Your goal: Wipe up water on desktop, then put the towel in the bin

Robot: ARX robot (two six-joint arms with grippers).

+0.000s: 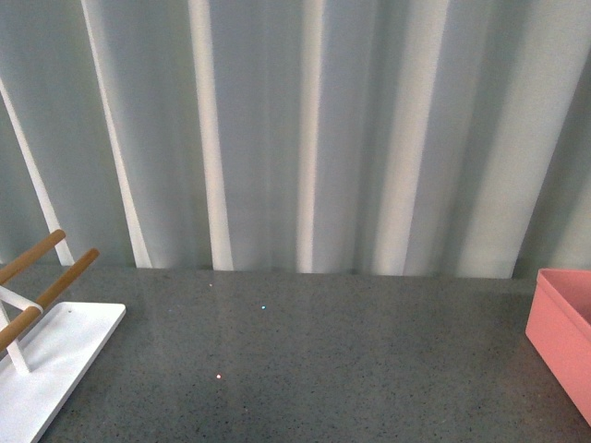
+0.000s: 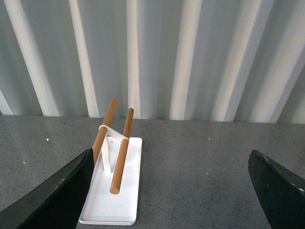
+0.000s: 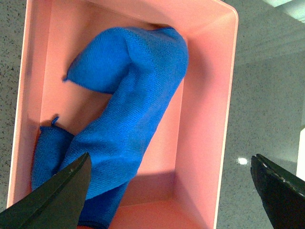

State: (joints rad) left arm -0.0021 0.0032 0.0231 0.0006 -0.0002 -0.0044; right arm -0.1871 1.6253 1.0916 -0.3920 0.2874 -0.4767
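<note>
The bright blue towel lies crumpled inside the salmon-pink bin, stretched across its floor. My right gripper hovers above the bin, open, with nothing between its dark fingers. The front view catches only a corner of the bin at the right edge; the towel is hidden there. The dark grey speckled desktop fills the lower half of that view. My left gripper is open and empty over the desktop, with the white tray just beyond it. Neither arm appears in the front view.
A flat white tray with brown wooden rods stands on the left of the desktop, seen also as the tray at the front view's left edge. A pale corrugated wall closes off the back.
</note>
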